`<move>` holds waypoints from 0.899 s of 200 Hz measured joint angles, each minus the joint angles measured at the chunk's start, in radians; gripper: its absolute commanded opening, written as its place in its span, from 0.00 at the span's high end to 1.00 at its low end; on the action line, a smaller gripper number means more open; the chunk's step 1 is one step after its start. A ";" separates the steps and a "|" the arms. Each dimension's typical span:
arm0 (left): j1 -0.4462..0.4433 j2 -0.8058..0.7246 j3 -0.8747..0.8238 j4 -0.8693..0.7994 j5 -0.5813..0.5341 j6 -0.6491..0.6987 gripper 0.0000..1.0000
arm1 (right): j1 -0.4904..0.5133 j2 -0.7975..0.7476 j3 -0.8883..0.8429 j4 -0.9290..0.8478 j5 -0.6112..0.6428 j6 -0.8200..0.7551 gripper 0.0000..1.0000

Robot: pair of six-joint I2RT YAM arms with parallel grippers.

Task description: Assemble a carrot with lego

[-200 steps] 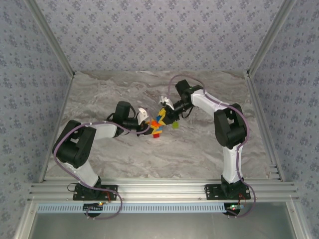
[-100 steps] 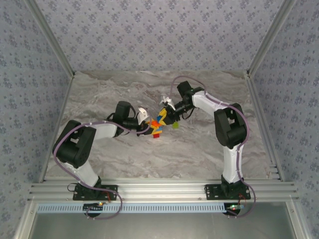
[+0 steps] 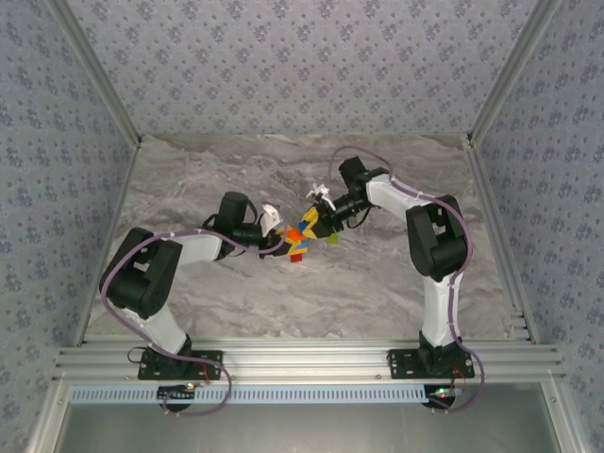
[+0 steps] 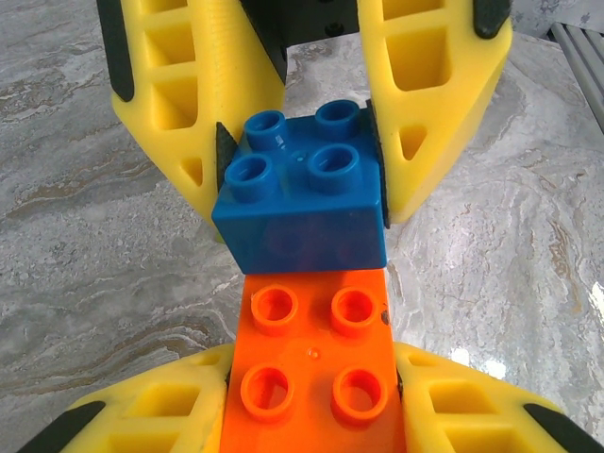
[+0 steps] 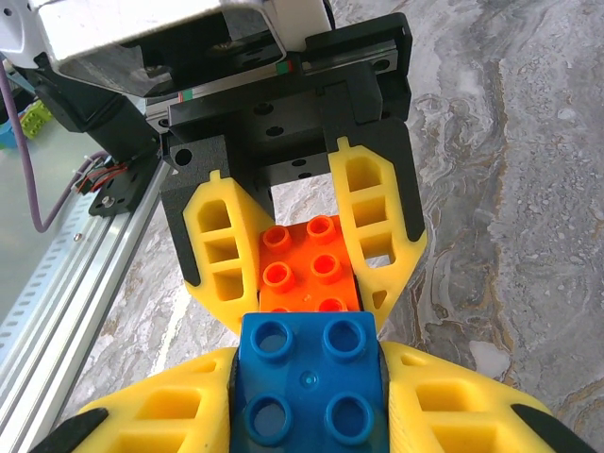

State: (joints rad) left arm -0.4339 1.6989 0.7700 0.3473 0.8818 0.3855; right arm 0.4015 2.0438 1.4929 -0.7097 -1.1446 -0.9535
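Observation:
In the left wrist view my left gripper (image 4: 311, 377) is shut on an orange brick (image 4: 311, 359), studs facing the camera. A blue brick (image 4: 302, 203) butts against its far end, held between the yellow fingers (image 4: 434, 104) of the other gripper. Seen from the right wrist, my right gripper (image 5: 307, 396) is shut on the blue brick (image 5: 307, 387), which overlaps the near edge of the orange brick (image 5: 307, 269). In the top view both grippers meet mid-table, left gripper (image 3: 286, 241) and right gripper (image 3: 311, 222). A red brick (image 3: 296, 255) and a lime green brick (image 3: 331, 237) lie on the table beside them.
The marble table (image 3: 377, 283) is bounded by patterned walls at the back and sides. An aluminium rail (image 3: 302, 363) runs along the near edge by the arm bases. A green brick (image 5: 33, 118) sits at the far left of the right wrist view.
The right arm's wrist has shifted slightly to the right and towards the near side. The left arm and the held bricks stay where they were.

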 measured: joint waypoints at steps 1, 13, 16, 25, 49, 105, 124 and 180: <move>0.000 0.000 0.000 0.000 0.000 0.000 0.70 | 0.000 0.000 0.000 0.000 0.000 0.000 0.95; 0.000 0.000 0.000 0.000 0.000 0.000 0.70 | 0.000 0.000 0.000 0.000 0.000 0.000 0.95; 0.000 0.000 0.000 0.000 0.000 0.000 0.70 | 0.000 0.000 0.000 0.000 0.000 0.000 0.96; 0.000 0.000 0.000 0.000 0.000 0.000 0.70 | 0.000 0.000 0.000 0.000 0.000 0.000 0.95; 0.000 0.000 0.000 0.000 0.000 0.000 0.70 | 0.000 0.000 -0.001 0.000 0.000 0.000 0.96; 0.007 0.000 0.000 -0.008 0.025 -0.011 0.71 | 0.002 0.000 -0.002 -0.009 0.000 -0.005 0.97; 0.011 0.000 0.000 -0.016 0.039 -0.016 0.71 | 0.005 0.000 -0.002 -0.015 0.000 -0.008 0.97; 0.020 0.000 0.000 -0.036 0.066 -0.032 0.73 | 0.014 0.000 -0.003 -0.023 0.005 -0.012 0.97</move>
State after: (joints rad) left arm -0.4141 1.6989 0.7700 0.3111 0.9478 0.3531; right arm 0.4152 2.0434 1.4899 -0.7326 -1.1397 -0.9653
